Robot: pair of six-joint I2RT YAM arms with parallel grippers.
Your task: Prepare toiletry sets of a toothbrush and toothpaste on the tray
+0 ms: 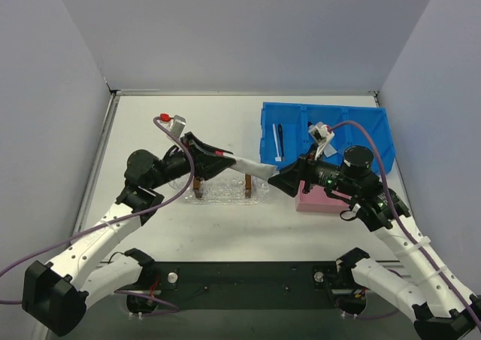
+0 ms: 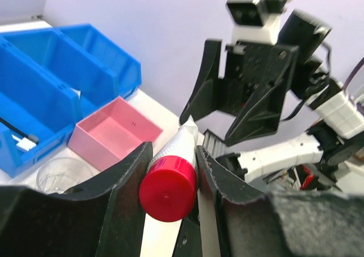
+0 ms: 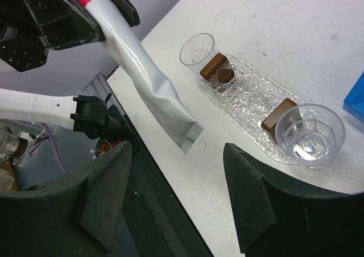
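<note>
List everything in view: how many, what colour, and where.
toothpaste tube: one, silvery white, red cap, above the table
tray: one, clear, table middle
brown blocks: two, brown, on the tray
clear cups: two, clear, one at each tray end
blue bin: one, blue, far right
toothbrushes: two, one white one black, in the blue bin
pink box: one, pink, near side of the bin
left tool: one, black, shut on the tube's cap end
right tool: one, black, open, at the tube's crimped end

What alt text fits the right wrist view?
The left hand grips a silvery toothpaste tube at its red-capped end, crimped end pointing toward the open right hand. Behind, a clear textured tray holds two brown blocks, a clear cup at each end.
</note>
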